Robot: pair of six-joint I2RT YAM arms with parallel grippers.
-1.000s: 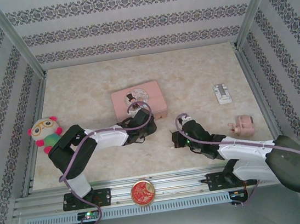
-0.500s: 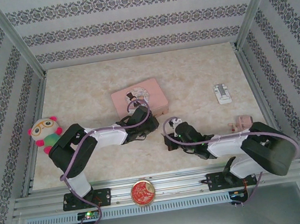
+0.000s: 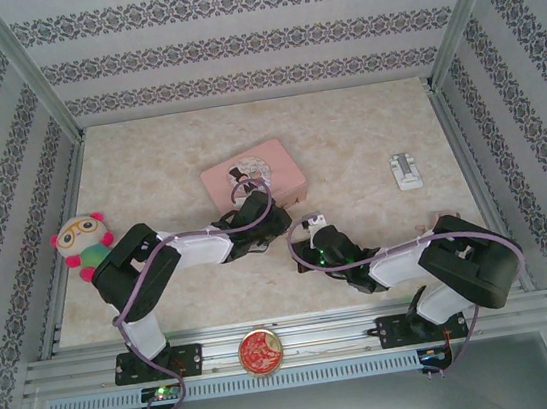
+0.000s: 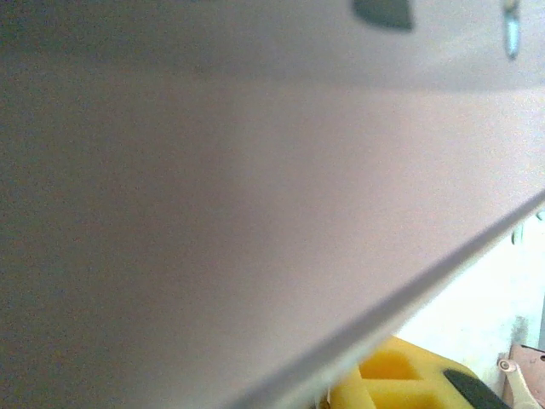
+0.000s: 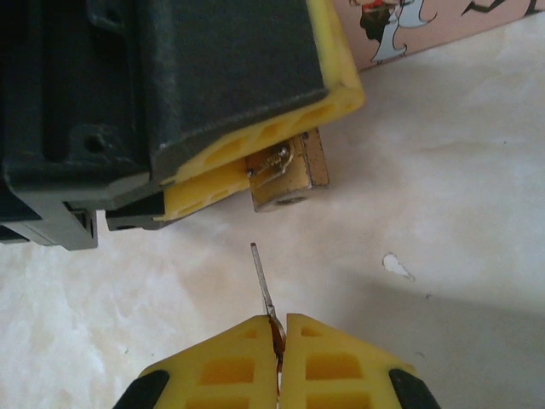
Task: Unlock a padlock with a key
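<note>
Padlock [image 5: 289,175]: small brass body, gripped between the yellow pads of the left fingers [image 5: 255,111], low over the surface [image 5: 443,213] and just in front of the pink tin box [image 5: 426,25]. In the right wrist view its end face with the round keyhole points down-frame toward the key [image 5: 264,277]. The thin silvery shackle sits at the other end, partly tucked under the upper pad. The long axis runs from the keyhole end back into the left fingers.

Right fingers [image 5: 341,366]: closed on the key, pinching its head. The blade is seen edge-on as a thin strip, with its long axis going up-frame and leaning slightly left. The tip is near the padlock's keyhole face but apart from it, and sits a little left of the hole.

Top view: both arms reach inward and the two wrists meet near the middle of the surface, just in front of the tin box. Padlock and key are too small to make out there. It also shows a plush toy [image 3: 82,242] at the left edge, a white item [image 3: 406,169] to the far right, and a round red-gold disc [image 3: 261,351] on the near rail.

Left wrist view: blurred pink tin wall very close, with a yellow pad at the bottom. I cannot tell the padlock there.
</note>
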